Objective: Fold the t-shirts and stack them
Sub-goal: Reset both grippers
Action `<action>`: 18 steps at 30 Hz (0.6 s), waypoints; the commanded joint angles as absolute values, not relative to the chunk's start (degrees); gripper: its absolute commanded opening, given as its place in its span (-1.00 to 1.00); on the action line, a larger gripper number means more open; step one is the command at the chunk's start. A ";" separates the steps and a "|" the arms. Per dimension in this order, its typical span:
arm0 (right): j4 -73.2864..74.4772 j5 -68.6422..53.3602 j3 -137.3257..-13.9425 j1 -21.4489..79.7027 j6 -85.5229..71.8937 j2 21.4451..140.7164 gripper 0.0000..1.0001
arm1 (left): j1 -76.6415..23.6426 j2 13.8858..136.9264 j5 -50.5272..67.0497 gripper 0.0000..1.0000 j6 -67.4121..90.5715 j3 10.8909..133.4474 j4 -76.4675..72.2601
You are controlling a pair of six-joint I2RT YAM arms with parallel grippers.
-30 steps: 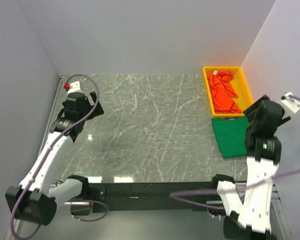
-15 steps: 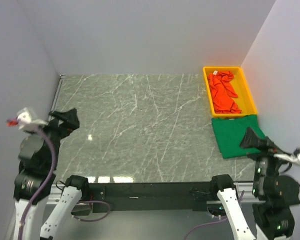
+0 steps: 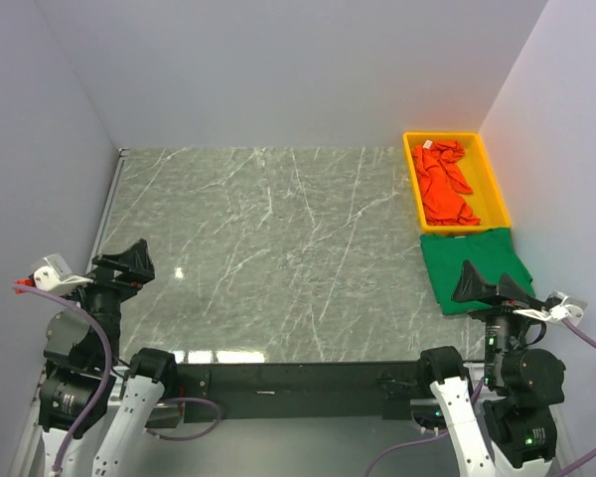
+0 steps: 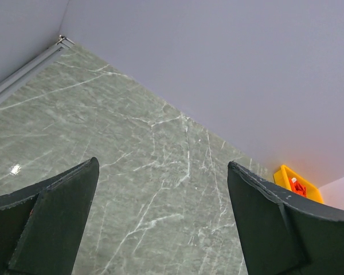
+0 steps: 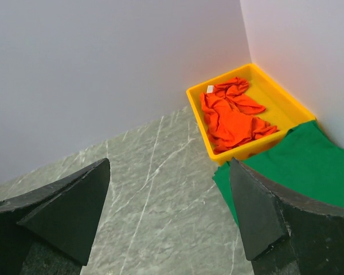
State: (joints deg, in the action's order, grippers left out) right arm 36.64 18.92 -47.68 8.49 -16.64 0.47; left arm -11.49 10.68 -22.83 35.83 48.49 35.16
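Note:
A green t-shirt [image 3: 474,266] lies folded flat on the marble table [image 3: 278,258] at the right, just in front of the yellow bin [image 3: 413,189]. An orange-red t-shirt [image 3: 445,185] sits crumpled inside that bin. My right gripper [image 3: 489,283] is open and empty, raised over the near edge of the green t-shirt. In the right wrist view my right gripper [image 5: 169,161] has bare marble between its fingers, with both t-shirts off to the right. My left gripper [image 3: 129,260] is open and empty at the near left. In the left wrist view my left gripper [image 4: 162,163] shows only bare marble between its fingers.
The yellow bin [image 5: 241,150] stands in the far right corner against the walls. Plain walls close the table at the back and on both sides. A metal rail [image 4: 23,74] runs along the left edge. A black bar [image 3: 298,378] spans the near edge.
Both arms have drawn back from the table to the near edge. The right gripper has stayed above the green t-shirt and opened wider. The shirts have not moved.

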 commanded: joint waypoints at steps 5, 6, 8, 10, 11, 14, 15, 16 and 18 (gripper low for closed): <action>32.08 17.32 -46.14 8.97 -15.29 -3.60 0.82 | -11.34 9.41 -23.29 0.99 35.42 46.15 30.85; 32.08 17.40 -46.06 9.05 -15.38 -3.69 0.82 | -11.34 9.32 -23.29 0.99 35.42 45.88 30.68; 31.99 17.40 -45.97 8.96 -15.38 -3.52 0.83 | -11.34 8.88 -23.29 0.99 35.59 45.09 30.41; 31.99 17.23 -45.70 8.88 -15.38 -3.52 0.83 | -11.34 8.62 -23.03 0.99 35.68 44.30 30.06; 32.08 17.14 -45.70 8.96 -15.55 -3.43 0.83 | -11.34 8.44 -22.77 0.99 35.60 44.04 30.06; 32.25 17.14 -45.35 8.96 -15.91 -3.25 0.84 | -11.34 8.17 -21.62 0.99 35.51 43.07 29.62; 32.17 17.14 -45.18 9.05 -15.91 -3.25 0.84 | -11.34 8.17 -21.45 0.99 35.51 42.98 29.53; 31.99 17.05 -45.00 8.97 -16.00 -3.34 0.84 | -11.34 8.09 -21.45 0.99 35.51 42.63 29.36; 31.47 17.05 -44.91 8.96 -16.00 -3.25 0.85 | -11.34 8.17 -21.10 0.99 35.25 42.45 29.09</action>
State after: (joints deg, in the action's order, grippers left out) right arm 34.00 17.45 -45.25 8.49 -16.40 0.47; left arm -11.49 8.78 -22.31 35.70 42.83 32.01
